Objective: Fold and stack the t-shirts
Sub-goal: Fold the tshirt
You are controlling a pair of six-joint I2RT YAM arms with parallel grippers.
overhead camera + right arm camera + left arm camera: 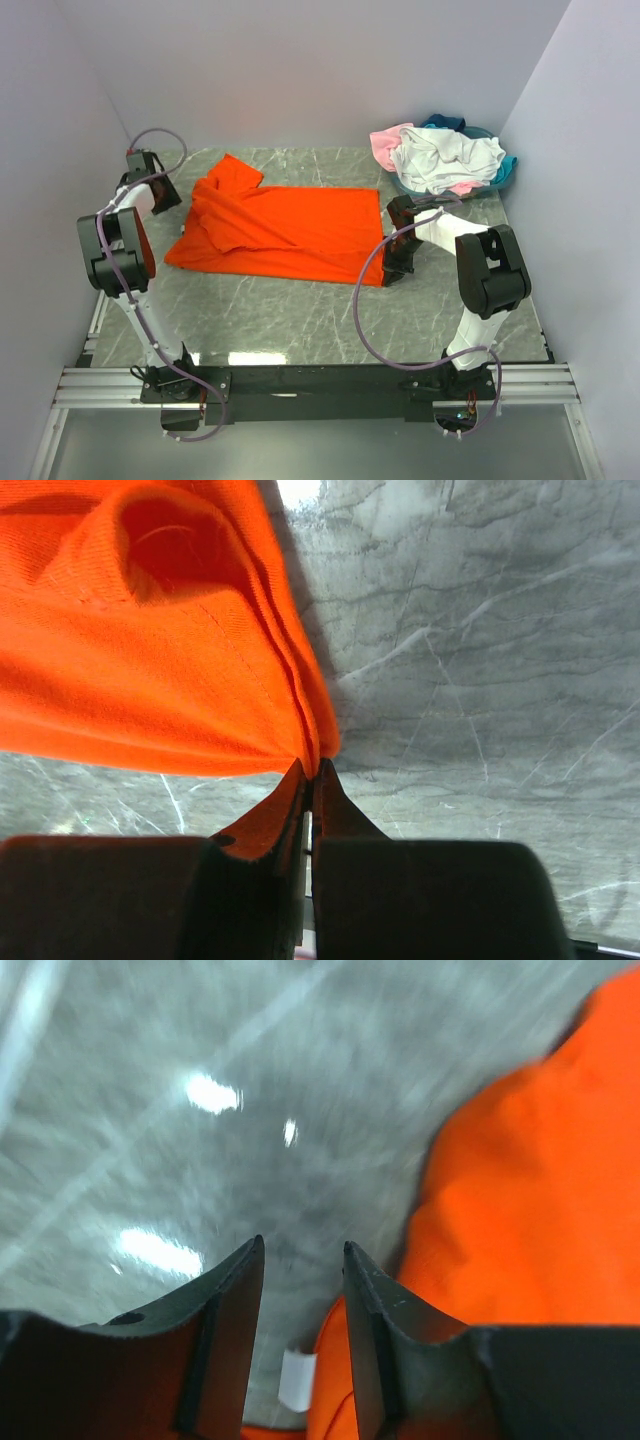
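Note:
A bright orange t-shirt (285,230) lies spread on the marble table (300,320), with its left part bunched into folds. My left gripper (165,195) is at the shirt's far left edge. In the blurred left wrist view this gripper (300,1245) is open, with bare table between the fingers. The orange t-shirt (520,1200) is just to their right, and its white tag (297,1380) is below. My right gripper (392,268) is at the shirt's near right corner. It is shut (313,767) on a pinched hem of the orange t-shirt (150,630). More t-shirts (445,155), white, pink and teal, lie heaped at the back right.
White walls close in the table on the left, back and right. The heap of shirts fills the back right corner. Grey marble shows in front of the orange shirt, up to the arm bases (320,385) at the near edge.

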